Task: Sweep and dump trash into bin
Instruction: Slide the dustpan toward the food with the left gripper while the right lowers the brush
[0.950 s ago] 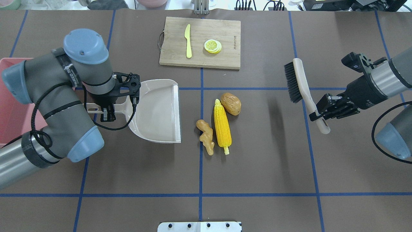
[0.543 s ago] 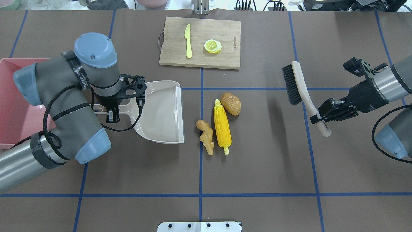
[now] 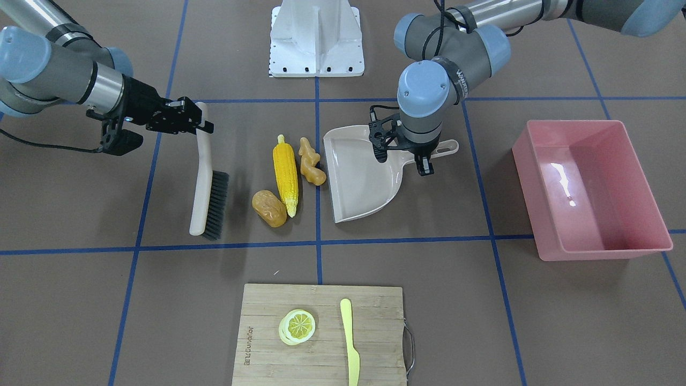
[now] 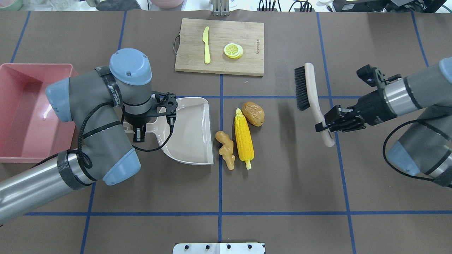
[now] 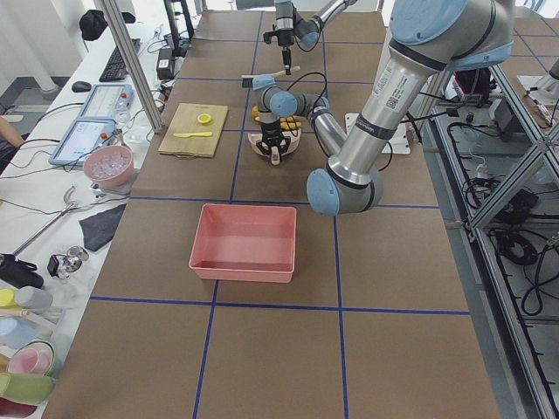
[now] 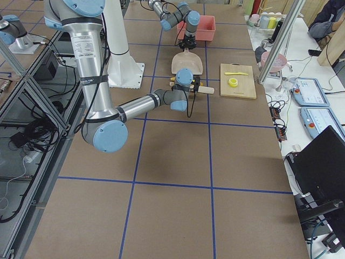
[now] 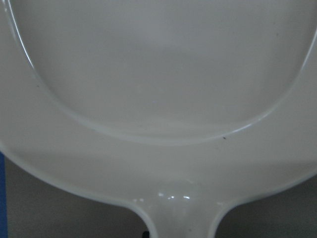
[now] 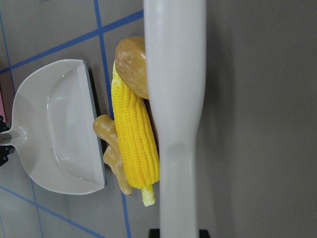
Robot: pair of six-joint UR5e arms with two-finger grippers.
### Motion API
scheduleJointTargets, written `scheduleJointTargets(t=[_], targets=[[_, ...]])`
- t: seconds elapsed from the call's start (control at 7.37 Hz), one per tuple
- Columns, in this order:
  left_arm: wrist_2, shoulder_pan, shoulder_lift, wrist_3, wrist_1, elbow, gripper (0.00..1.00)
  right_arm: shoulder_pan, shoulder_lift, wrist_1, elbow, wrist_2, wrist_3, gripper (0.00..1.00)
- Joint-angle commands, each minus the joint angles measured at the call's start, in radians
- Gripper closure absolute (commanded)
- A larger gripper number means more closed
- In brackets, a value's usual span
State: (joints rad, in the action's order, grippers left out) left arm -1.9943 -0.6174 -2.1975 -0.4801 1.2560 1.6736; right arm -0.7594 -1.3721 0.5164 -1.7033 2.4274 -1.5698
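Left gripper [image 4: 137,131]: points down, closed on the dustpan's handle; the wrist hides the fingers' contact.
Dustpan [image 4: 190,130]: reaches out from the left gripper toward the right gripper, flat on the table [image 4: 282,176], open lip on the far side from the handle; the left wrist view shows nothing in it.
Ginger [image 4: 226,144]: first thing past the lip from the left gripper, just beside the lip; whether they touch, I cannot tell.
Corn [image 4: 244,139]: one step further out, lying along the ginger and against it, parallel to the lip.
Potato [image 4: 253,113]: against the corn's tip, on the side toward the right gripper.
Trash as a whole: on the table between the two grippers, nearer the right one, none of it in the dustpan or bin.
Right gripper [image 4: 323,126]: slants down, closed on the brush's handle near its end.
Brush [image 4: 310,88]: runs out from the right gripper across the table, bristles turned toward the trash, well apart from the potato; its shadow falls to one side, so it appears lifted.
Bin [image 4: 28,123]: behind the left gripper, on the side away from the trash, its glossy floor bare.
Board [image 4: 219,63]: beyond both grippers, across the table from the robot, carrying a knife [image 4: 206,45] and a lemon slice [image 4: 233,50].
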Motion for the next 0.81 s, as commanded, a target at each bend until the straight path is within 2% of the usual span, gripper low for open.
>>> scheduleJointTargets(t=[0.0, 0.41, 0.68], targets=[[0.0, 0.016, -0.004, 0.024, 0.002, -0.003, 1.0, 0.037, 0.002, 0.002, 0.001, -0.001, -0.006, 1.0], [0.002, 0.024, -0.018, 0.037, 0.025, -0.029, 1.0, 0.106, -0.001, 0.004, 0.014, -0.031, 0.11, 1.0], [0.002, 0.024, -0.016, 0.037, 0.03, -0.029, 1.0, 0.168, 0.01, 0.007, 0.03, -0.118, 0.117, 1.0]])
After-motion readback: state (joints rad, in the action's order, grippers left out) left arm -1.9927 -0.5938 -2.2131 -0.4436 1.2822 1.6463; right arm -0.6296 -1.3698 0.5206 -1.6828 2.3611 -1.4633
